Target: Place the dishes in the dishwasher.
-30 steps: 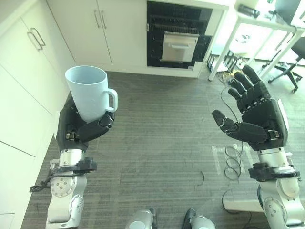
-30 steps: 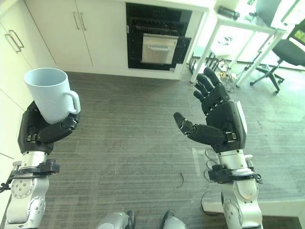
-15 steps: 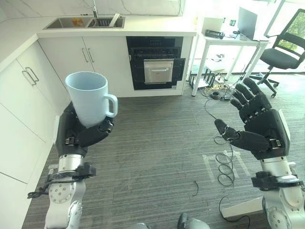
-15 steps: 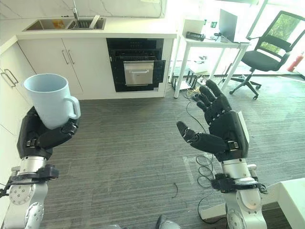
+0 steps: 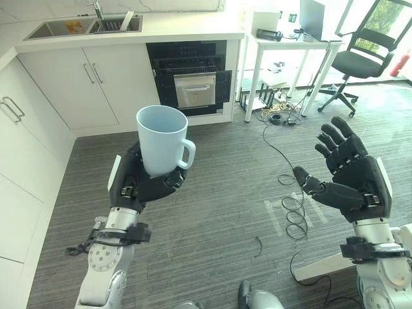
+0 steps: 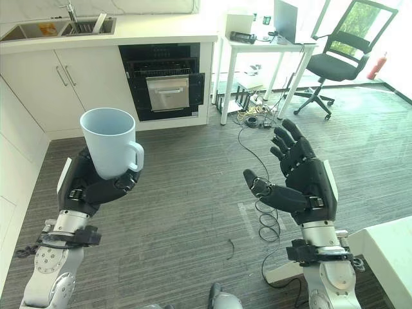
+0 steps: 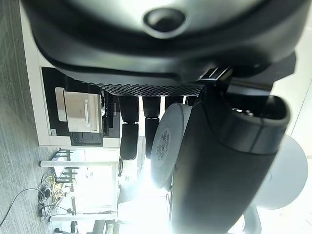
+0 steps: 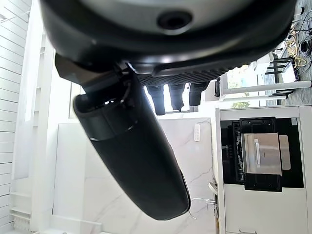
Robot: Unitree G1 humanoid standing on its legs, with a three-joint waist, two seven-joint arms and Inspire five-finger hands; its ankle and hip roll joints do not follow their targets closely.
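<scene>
Your view has lifted and swung over the last second, so more of the kitchen now shows ahead; that is the camera moving, not the things. The dishwasher (image 5: 192, 84), dark-fronted with its door part open, has come nearer the middle of the view. You seem to be turning toward it, which suits the task.

Your left hand (image 5: 143, 182) is still clenched round the pale blue mug (image 5: 162, 140), fingers wrapped low on its body, handle pointing toward your right. The mug sits upright, held above the floor, well apart from the dishwasher. Your right hand (image 5: 351, 181) stays released, fingers spread, palm facing inward, holding nothing.

To the left of the dishwasher stand white cabinets (image 5: 90, 84) under a worktop (image 5: 180, 29) with a sink (image 5: 87, 26). To its right is a white desk (image 5: 293, 42) and a black office chair (image 5: 360, 61).

Between you and the dishwasher the grey floor (image 5: 219, 193) looks open. Loose cables (image 5: 290, 206) trail across it on your right side, so keep your path left of them. The door looks only partly open and will likely need pulling down first.
</scene>
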